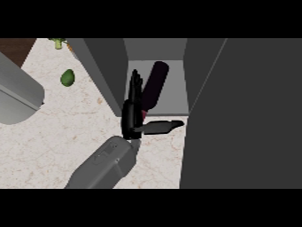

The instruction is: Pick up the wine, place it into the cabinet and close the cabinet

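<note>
Head view: my right hand [132, 117] is spread wide, holding nothing. The dark maroon glass wine bottle [156, 82] sits just right of it, inside the grey cabinet [176, 86]. Probably heavy, slick and breakable; I'd grasp its body.

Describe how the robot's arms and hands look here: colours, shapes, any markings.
The right forearm is a smooth grey rounded casing with faint panel lines near the wrist. The right hand is black, with slim fingers and a blockier thumb. The left forearm, also grey and rounded, shows at the left, its hand out of view.
</note>
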Tool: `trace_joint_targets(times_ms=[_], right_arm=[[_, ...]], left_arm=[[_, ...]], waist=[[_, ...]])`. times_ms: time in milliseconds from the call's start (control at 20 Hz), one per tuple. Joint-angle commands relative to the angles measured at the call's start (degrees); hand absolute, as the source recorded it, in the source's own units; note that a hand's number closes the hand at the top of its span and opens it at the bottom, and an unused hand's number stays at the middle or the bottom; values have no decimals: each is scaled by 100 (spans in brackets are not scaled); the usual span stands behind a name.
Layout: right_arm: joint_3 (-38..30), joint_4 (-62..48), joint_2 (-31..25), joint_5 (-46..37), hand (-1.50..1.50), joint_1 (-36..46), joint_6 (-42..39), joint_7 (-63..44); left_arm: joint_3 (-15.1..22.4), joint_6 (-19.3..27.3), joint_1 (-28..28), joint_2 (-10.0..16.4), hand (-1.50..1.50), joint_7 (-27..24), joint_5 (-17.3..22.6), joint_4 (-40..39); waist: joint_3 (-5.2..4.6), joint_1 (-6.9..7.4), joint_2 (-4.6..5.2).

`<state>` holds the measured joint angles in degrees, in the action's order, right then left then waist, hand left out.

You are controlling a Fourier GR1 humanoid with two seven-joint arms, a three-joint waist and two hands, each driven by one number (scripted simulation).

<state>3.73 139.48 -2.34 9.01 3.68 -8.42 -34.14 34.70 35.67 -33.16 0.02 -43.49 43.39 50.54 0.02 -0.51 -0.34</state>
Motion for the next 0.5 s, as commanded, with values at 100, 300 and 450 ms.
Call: trace_joint_targets(times_ms=[100, 300, 450], right_arm=[[-607, 408, -267, 707, -150, 28, -79, -204], [-344, 347, -73, 370, -150, -23, 39, -89], [-448, 729, -222, 523, -150, -513, -189, -63]], left_arm=[[792, 723, 1028, -2, -150, -45, -220, 1400], [853, 1056, 1405, 197, -150, 523, -619, 2601], [1086, 1249, 2064, 410, -150, 466, -858, 3136]], waist=[[1, 44, 16], [1, 70, 14], [2, 48, 12]])
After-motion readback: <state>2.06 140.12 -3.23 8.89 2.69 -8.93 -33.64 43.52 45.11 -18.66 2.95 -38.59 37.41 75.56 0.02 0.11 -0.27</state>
